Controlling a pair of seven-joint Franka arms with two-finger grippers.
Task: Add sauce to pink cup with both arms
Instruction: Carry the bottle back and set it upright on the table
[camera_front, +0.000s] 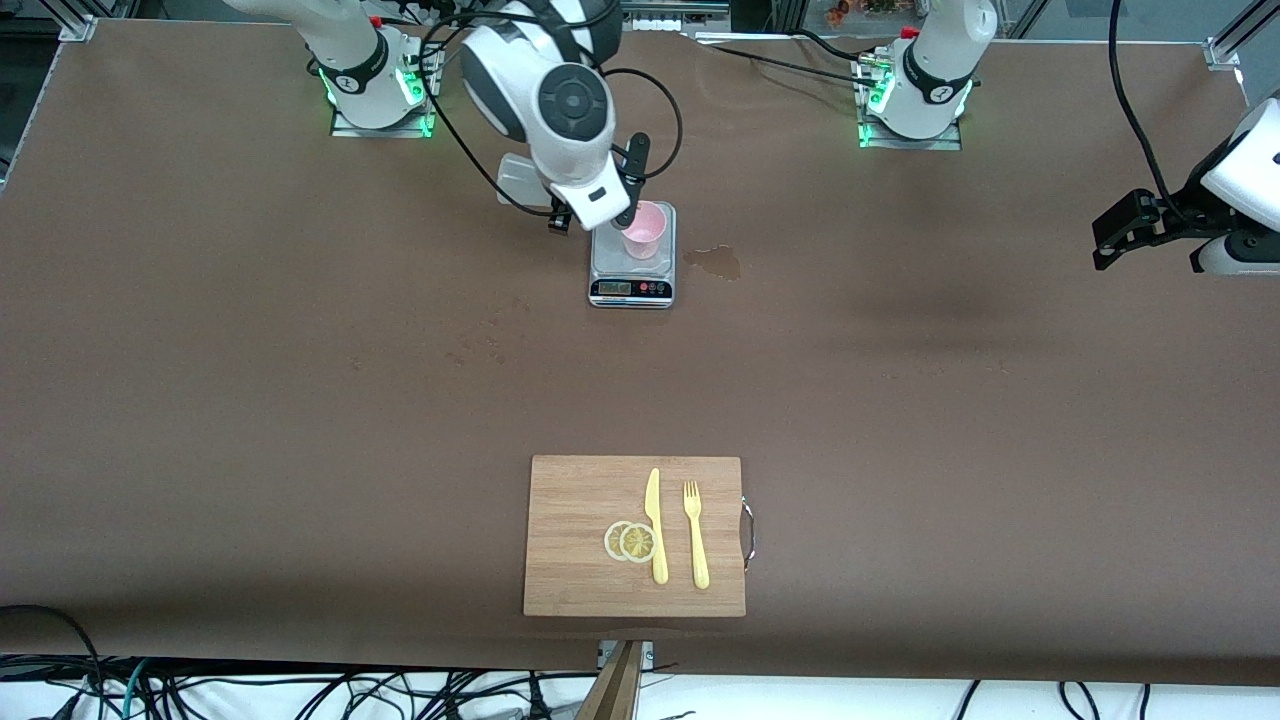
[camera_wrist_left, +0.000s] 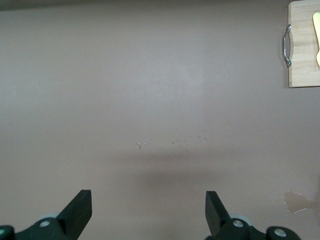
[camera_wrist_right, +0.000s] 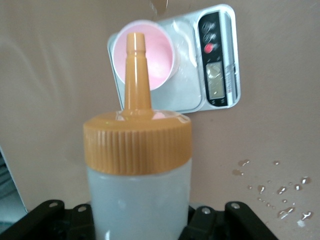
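Nearest the front camera: rectangular light bamboo cutting board (camera_front: 580, 540) with a metal handle (camera_front: 748, 533) on its edge toward the left arm's end, flat on the brown worktop (camera_front: 300, 400). On the board: two pale yellow lemon slices (camera_front: 630, 541), overlapping; just beside them a yellow plastic knife (camera_front: 655, 525), then a yellow plastic fork (camera_front: 695, 534), lying parallel, apart from each other.

Farther from the camera, mid-worktop: small silver digital kitchen scale (camera_front: 632, 285) with a dark display strip on its nearer edge. Small pale pink plastic tumbler (camera_front: 645, 232) stands upright on the scale platform. Wet stain (camera_front: 715, 262) on the worktop just beside the scale, toward the left arm's end.

Right tool (camera_front: 600, 215) is over the scale, right by the cup, clenched on the translucent frosted-white squeeze bottle (camera_wrist_right: 137, 200) with orange ribbed cap and long orange nozzle (camera_wrist_right: 137, 75). In the right wrist view the nozzle lines up over the pink cup's mouth (camera_wrist_right: 145, 55); tip touching the cup or not, can't tell. Water droplets (camera_wrist_right: 280, 192) on the worktop near the scale.

Left tool (camera_front: 1120, 232) waits at the left arm's end of the worktop, well apart from the scale, fingers (camera_wrist_left: 80, 210) spread wide, released, holding nothing, hovering over bare worktop; corner of the board is visible in its wrist view.
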